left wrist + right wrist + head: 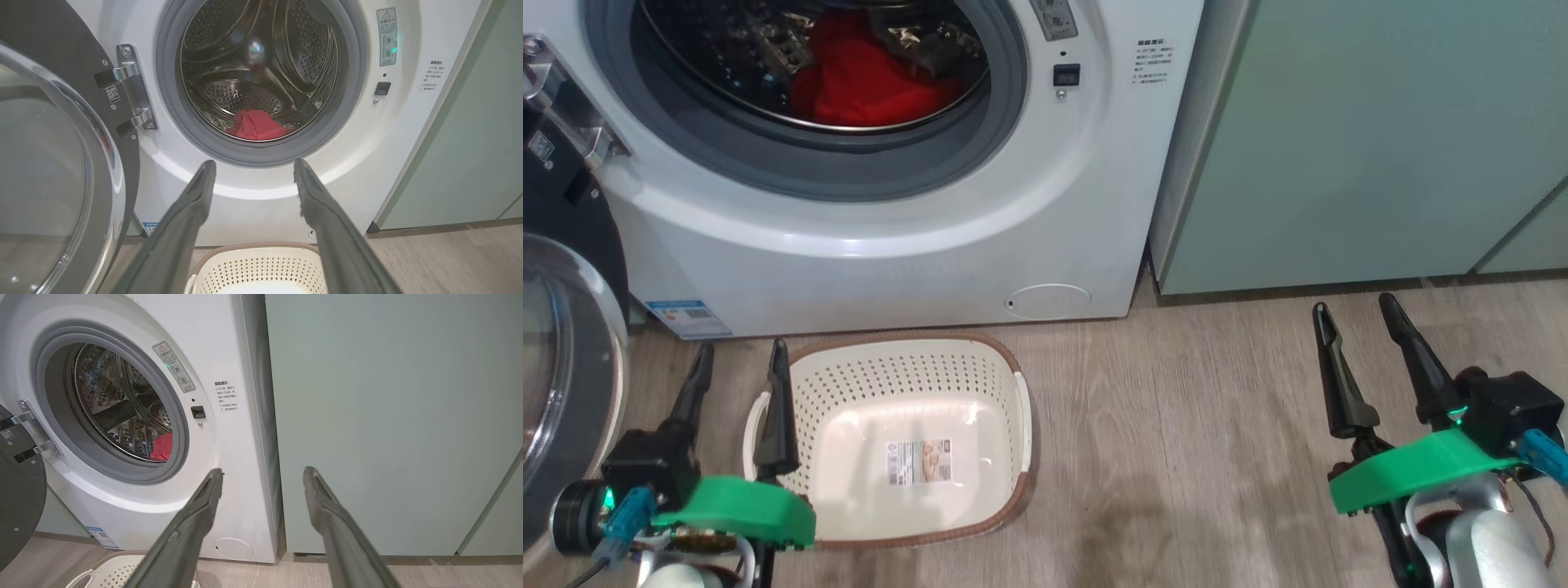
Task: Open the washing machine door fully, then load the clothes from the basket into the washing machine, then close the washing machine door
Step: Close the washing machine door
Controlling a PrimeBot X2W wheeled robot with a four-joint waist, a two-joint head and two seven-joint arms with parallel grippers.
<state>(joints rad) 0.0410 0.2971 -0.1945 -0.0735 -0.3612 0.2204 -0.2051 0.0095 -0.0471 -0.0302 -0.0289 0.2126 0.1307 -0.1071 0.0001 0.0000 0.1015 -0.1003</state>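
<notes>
Washing machine (pixel 849 245) in front, white, front-loading. Washing machine door (pixel 49 163) stands wide open, swung to the robot's left on a steel hinge (pixel 130 85). Its black rim and bulging glass show at the left edge of the head view.

Grey gasket (pixel 849 175) rings the open mouth. Inside, the clothes (pixel 866 77), a bright red garment, lie bunched at the bottom of the steel drum (pixel 261 81), near the front lip. Trim and lettering too crumpled to make out.

Basket (pixel 1005 367) sits on the wood-look floor (pixel 1176 425) just before the washer's base, below the mouth. Nothing in it. Label sticker (pixel 919 459) shows on its bare floor. Round filter cap (pixel 1048 300) low on the washer front, to the basket's right. Small blue sticker (pixel 690 318) at the lower left corner.

Left gripper (pixel 743 347) at lower left, fingers spread, nothing between them. One finger crosses the basket's left rim in the head view, the other lies outside it. Contact cannot be told. In its wrist view the fingers point at the washer front below the gasket.

Right gripper (pixel 1352 304) at lower right, over bare floor, well apart from the basket, fingers spread and holding nothing. Its wrist view looks at the seam between the washer and the pale green cabinets (pixel 1380 139)
</notes>
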